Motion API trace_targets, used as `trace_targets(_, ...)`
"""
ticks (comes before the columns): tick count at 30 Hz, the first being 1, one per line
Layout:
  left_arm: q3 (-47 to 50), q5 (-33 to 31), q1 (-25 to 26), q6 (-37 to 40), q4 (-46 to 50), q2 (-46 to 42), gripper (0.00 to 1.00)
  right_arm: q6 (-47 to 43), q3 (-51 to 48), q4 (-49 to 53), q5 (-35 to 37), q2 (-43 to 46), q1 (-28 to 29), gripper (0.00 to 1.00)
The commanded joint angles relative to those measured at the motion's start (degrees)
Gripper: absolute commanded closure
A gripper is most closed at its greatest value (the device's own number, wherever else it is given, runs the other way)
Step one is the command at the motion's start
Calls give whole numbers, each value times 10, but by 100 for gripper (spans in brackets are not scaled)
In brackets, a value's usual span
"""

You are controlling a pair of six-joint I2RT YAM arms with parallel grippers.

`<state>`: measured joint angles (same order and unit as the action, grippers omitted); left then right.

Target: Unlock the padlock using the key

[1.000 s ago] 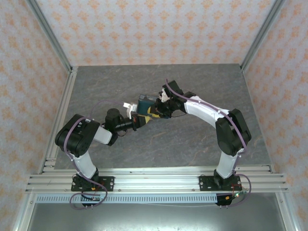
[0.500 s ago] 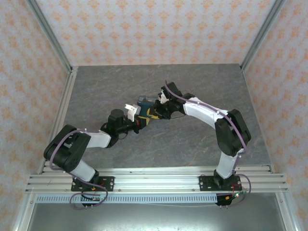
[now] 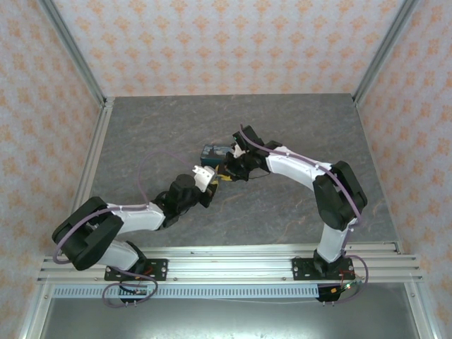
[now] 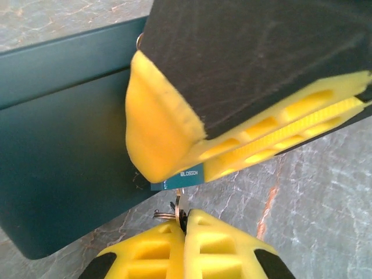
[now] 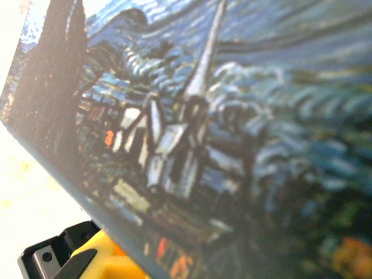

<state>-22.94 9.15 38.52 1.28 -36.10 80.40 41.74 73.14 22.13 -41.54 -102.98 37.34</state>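
Observation:
In the left wrist view my left gripper (image 4: 185, 225) is shut on the key (image 4: 178, 208), gripped by its head, with its ring sticking out to the left. The key's tip points up at a small blue lettered edge, which I take for the padlock (image 4: 178, 176). That edge is pinched between the yellow fingers (image 4: 157, 133) of my right gripper; the rest of the lock is hidden. From above, the left gripper (image 3: 211, 181) and the right gripper (image 3: 227, 169) meet tip to tip at mid-table.
The blue swirl-painted tin (image 3: 214, 151) lies just behind both grippers. Its dark side (image 4: 58, 174) stands to the left of the key, and its lid (image 5: 221, 128) is close to the right wrist camera. Grey marble table (image 3: 296, 127) lies around, with walls on three sides.
The left arm has dropped low and stretched out along the table, its gripper sliding slightly nearer. The right gripper has barely moved.

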Motion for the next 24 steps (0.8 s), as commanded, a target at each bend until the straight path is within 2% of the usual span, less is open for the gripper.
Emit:
trace_targets(1,-21,-32,45,66,13,-15,100,24,-1,-31,24,19,15,100)
trace_targets(9,-47,-133,132,134,44,18,100,60,1,-3,83,14,31,100)
trace_targets(15,-59,-238,187,178,43,39,100,81,-3,8,95,1,35,100)
trace_targets(17,-59,-255,193,188,42,44,100,84,-4,7,90,-5,35,100)
trace_targets(20,-51,-245,190,174,37,44,100,84,-2,8,89,-10,35,100)
trace_targets(22,-42,-180,162,131,37,34,100,81,-1,10,91,-11,35,100)
trace_targets(24,-13,-97,114,68,-2,23,100,78,-2,11,92,-13,35,100)
